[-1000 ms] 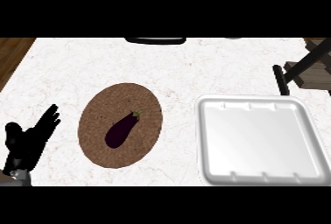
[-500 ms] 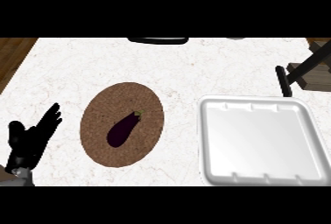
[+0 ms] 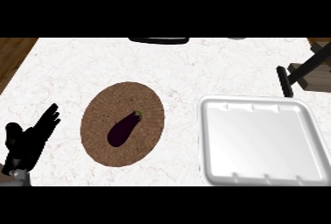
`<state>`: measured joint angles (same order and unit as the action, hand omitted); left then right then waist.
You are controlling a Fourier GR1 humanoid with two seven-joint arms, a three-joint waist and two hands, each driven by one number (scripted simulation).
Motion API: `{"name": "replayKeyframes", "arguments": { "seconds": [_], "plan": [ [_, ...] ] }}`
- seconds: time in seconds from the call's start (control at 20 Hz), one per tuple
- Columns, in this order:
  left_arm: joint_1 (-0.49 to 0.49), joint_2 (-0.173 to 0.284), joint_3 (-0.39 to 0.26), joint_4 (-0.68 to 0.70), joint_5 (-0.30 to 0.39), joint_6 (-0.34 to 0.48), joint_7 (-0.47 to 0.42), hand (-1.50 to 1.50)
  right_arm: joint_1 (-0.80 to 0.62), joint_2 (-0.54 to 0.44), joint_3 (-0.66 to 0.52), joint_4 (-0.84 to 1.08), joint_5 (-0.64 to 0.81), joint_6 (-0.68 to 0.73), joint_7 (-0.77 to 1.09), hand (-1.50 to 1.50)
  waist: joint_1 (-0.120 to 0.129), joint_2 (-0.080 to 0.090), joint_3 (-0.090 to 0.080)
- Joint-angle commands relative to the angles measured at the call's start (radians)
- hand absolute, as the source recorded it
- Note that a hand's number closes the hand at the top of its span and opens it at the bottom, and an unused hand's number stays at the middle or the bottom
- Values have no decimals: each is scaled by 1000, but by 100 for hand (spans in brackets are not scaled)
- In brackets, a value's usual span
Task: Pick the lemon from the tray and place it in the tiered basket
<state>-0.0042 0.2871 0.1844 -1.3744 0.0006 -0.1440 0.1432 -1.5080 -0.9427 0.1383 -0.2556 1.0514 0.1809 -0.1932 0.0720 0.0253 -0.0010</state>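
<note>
Left hand (image 3: 27,142) at lower-left edge, fingers straight, spread, resting, holding nothing; right hand out of view. Brown mat (image 3: 123,124) carries dark eggplant (image 3: 124,129). White tray (image 3: 260,141) holds no visible lemon; location unknown. Lemon likely light, firm, rolls; grasp across middle

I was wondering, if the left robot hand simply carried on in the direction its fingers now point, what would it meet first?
The left robot hand points up and slightly right, across bare counter. That line seems to pass left of the brown mat, so the way looks free, though depth is unclear.
</note>
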Motion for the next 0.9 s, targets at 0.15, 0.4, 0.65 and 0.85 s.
{"name": "replayKeyframes", "arguments": {
  "seconds": [0.15, 0.4, 0.65, 0.85],
  "plan": [
    [-33, 22, 20, 37, 19, -27, -4, 0, -18, -3, 4, 132, 36, 96, 140, -150, -6, 5, 1],
    [-13, -46, -30, 2, -22, 30, 14, 0, -63, -65, -70, 143, -27, 108, 93, -150, -4, 3, 3],
    [-19, 7, 13, 33, 3, -9, -1, 0, -94, -43, -180, 120, -125, -16, 158, -150, -9, -3, 3],
    [-7, -1, 8, 24, 6, -15, -14, 0, -165, -130, -240, 135, -170, -6, 242, -150, 3, 1, 2]
  ]
}}
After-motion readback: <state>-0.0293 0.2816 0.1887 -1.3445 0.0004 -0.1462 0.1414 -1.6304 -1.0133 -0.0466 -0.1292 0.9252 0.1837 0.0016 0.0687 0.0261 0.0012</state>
